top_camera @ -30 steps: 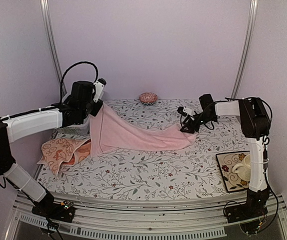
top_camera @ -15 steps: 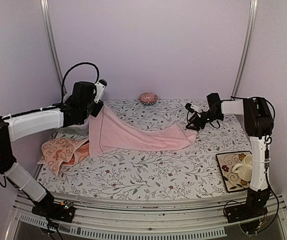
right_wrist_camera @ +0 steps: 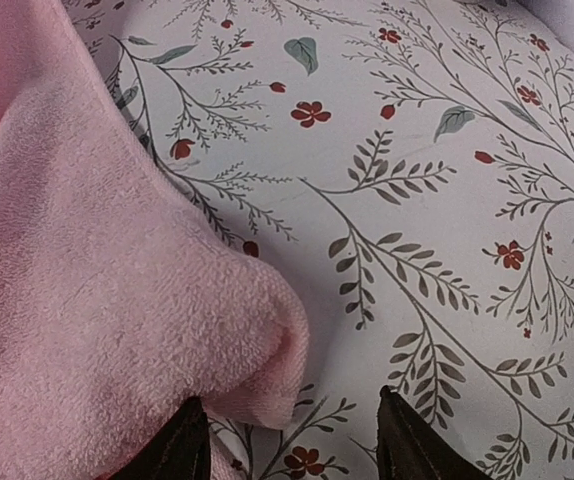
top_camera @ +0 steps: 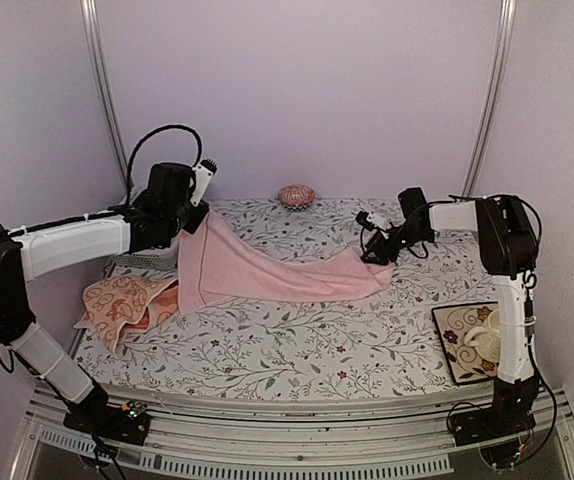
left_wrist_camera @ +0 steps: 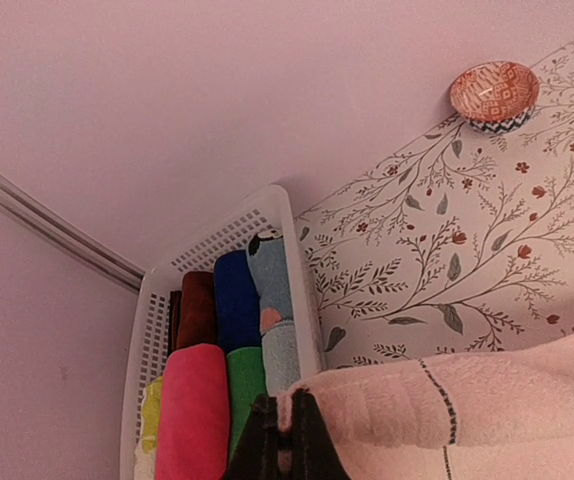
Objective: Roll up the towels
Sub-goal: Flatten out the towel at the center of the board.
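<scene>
Left gripper (left_wrist_camera: 285,440), at ten o'clock, pinches the pink towel's (top_camera: 267,266) corner aloft to spread it. Right gripper (right_wrist_camera: 293,445), jaws half apart, straddles the two o'clock corner, ready to grasp it.

The left arm (top_camera: 67,245) hides most of the white basket (top_camera: 143,262); the pink towel (top_camera: 267,270) covers the right side of the patterned towel (top_camera: 117,300). The right wrist view cuts off the right fingers (right_wrist_camera: 179,450), leaving only their tips.

A table (top_camera: 297,350) covered with white cloth printed in leafy sprigs and small red flowers fills the space. Plain pale lilac walls (top_camera: 297,90) rise behind it and beside it. Slim metal rails (top_camera: 102,100) climb from its back corners. An aluminium frame (top_camera: 297,428) runs along its near edge. The light is soft and even.
</scene>
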`<state>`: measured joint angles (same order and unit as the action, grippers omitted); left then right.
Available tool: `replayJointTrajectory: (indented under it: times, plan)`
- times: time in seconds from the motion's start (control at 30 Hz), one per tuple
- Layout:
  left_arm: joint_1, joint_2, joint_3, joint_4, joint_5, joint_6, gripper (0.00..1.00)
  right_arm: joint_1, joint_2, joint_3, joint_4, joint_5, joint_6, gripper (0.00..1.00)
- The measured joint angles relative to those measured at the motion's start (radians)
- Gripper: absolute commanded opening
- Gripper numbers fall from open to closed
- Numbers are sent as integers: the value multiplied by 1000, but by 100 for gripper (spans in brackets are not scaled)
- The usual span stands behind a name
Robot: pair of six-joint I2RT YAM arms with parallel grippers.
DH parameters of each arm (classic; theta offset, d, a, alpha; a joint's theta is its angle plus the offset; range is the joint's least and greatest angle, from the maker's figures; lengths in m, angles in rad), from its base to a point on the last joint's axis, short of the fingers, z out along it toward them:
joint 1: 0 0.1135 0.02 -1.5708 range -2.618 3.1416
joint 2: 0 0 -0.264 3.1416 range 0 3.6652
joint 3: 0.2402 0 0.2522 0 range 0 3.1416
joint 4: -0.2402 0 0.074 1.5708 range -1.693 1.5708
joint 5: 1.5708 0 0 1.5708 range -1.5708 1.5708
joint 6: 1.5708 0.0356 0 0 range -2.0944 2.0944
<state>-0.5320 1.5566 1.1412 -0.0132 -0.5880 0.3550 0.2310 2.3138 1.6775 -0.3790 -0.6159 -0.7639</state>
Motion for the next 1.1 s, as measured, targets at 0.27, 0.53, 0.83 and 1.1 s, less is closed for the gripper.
replayJointTrajectory:
  times: [0.27,0.53,0.83,1.1]
  plan:
    - [0,0,0,0,-1,11,0,37,1,0,-11,64,-20,56]
    - [0,-6,-23,12,-8,23,0,69,1,3,-21,123,-37,40]
    - [0,-31,-57,36,-12,42,0,98,54,92,-63,137,-43,3]
    - [0,-49,-63,40,-11,43,0,98,72,132,-92,153,-28,1]
